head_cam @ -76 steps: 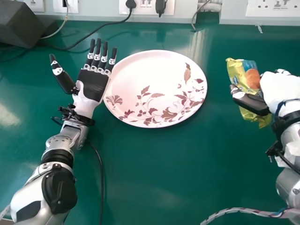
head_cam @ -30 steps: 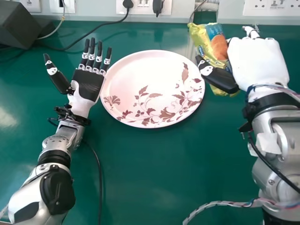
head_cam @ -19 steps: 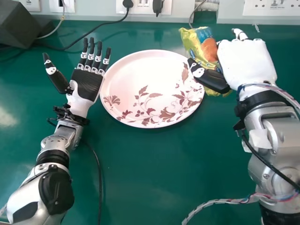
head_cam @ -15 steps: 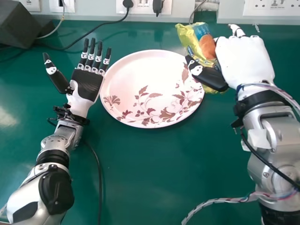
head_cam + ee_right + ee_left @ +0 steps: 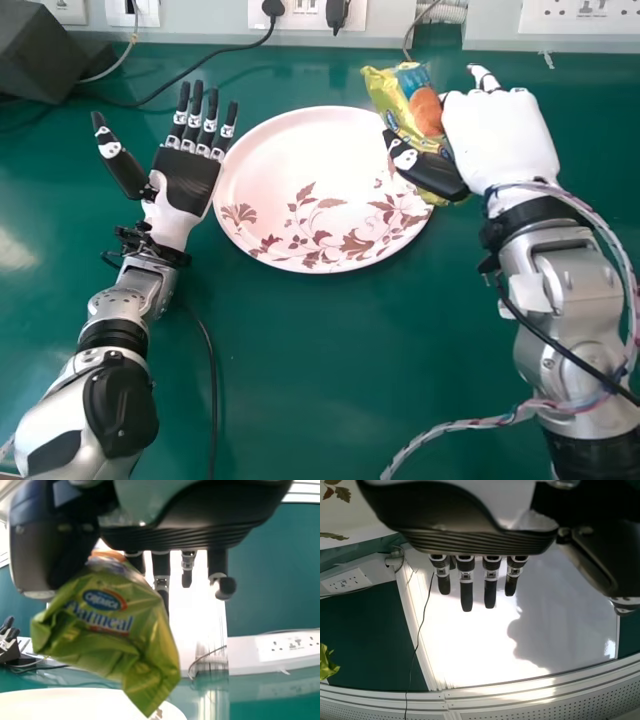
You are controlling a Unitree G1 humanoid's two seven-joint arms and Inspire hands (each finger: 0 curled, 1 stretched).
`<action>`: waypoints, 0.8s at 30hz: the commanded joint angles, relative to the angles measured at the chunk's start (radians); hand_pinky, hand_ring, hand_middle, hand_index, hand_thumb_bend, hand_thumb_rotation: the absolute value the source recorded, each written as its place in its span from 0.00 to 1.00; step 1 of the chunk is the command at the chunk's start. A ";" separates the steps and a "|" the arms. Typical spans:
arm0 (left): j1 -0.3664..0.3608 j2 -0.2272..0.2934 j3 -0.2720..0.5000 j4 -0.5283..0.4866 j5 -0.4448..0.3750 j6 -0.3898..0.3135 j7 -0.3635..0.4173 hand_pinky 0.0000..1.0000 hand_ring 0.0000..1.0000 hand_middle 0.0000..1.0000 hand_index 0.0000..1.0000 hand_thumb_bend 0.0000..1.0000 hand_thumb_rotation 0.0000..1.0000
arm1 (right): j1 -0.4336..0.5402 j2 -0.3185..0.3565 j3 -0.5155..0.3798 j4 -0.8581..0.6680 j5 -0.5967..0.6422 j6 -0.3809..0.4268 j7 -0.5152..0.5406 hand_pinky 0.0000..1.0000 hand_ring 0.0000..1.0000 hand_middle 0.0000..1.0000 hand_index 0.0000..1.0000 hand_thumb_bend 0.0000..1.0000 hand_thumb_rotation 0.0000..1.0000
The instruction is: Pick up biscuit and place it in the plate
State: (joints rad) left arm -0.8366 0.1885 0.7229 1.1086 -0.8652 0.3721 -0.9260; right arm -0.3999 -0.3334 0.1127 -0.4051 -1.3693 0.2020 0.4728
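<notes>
The right hand (image 5: 502, 140) holds the biscuit (image 5: 391, 92), closer to the plate (image 5: 300, 160) now, so putting it down seems near. The left hand (image 5: 188, 185) is wide.

The biscuit packet (image 5: 392, 92) looks like thin plastic film, shiny and crinkled, with sharp creases. The plate (image 5: 300, 150) is smooth with a soft gloss, and the table (image 5: 300, 380) has a smooth, glossy top that throws back light in pale streaks. Smooth white plastic covers the back of the right hand (image 5: 500, 140); the left hand (image 5: 190, 185) has a matt black, finely ridged palm. Both forearms (image 5: 570, 290) show silvery, satin-like metal. The socket panel (image 5: 575, 15) looks like smooth plastic.
</notes>
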 commanded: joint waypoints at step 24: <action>0.051 -0.009 -0.010 0.046 0.039 -0.007 -0.030 0.99 0.87 0.93 1.00 1.00 0.75 | -0.127 -0.034 0.117 0.303 0.165 -0.072 -0.300 0.03 0.09 0.42 0.50 0.51 0.00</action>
State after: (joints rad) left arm -0.8464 0.1929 0.7200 1.1226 -0.8443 0.3713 -0.9448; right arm -0.5041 -0.3625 0.2186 -0.1225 -1.2222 0.1433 0.2209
